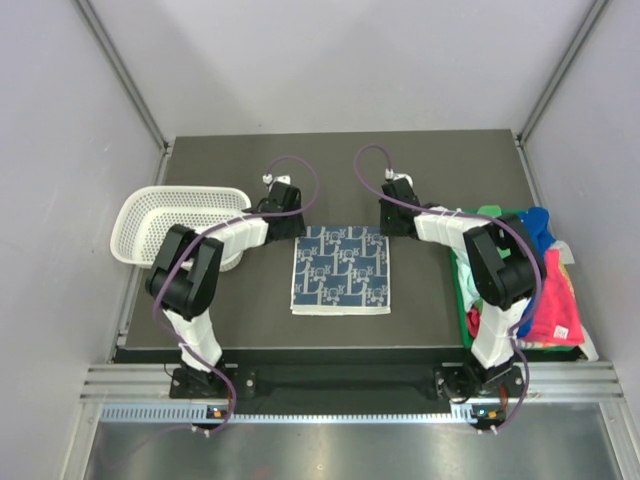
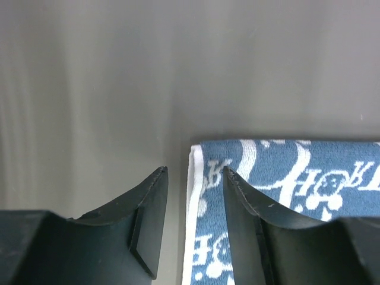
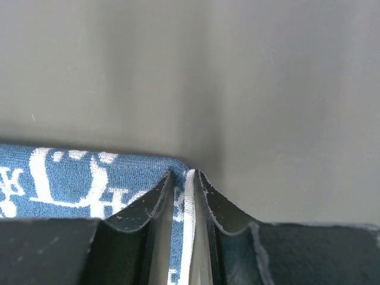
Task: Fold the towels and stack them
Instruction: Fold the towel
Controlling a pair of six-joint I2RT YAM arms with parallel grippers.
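A blue-and-white patterned towel (image 1: 340,270) lies folded flat in the middle of the table. My left gripper (image 1: 290,224) is at its far left corner. In the left wrist view this gripper (image 2: 195,172) is open, its jaws either side of the towel's (image 2: 285,178) white left edge. My right gripper (image 1: 392,222) is at the far right corner. In the right wrist view it (image 3: 184,173) is slightly open around the towel's (image 3: 71,175) white-edged corner. Other towels sit at the right: pink (image 1: 555,300), royal blue (image 1: 537,228), green (image 1: 490,212).
A white mesh basket (image 1: 150,215) stands at the table's left edge, by the left arm. A green plastic bin (image 1: 461,272) with the heaped towels stands at the right edge, under the right arm. Grey walls enclose the dark table on three sides.
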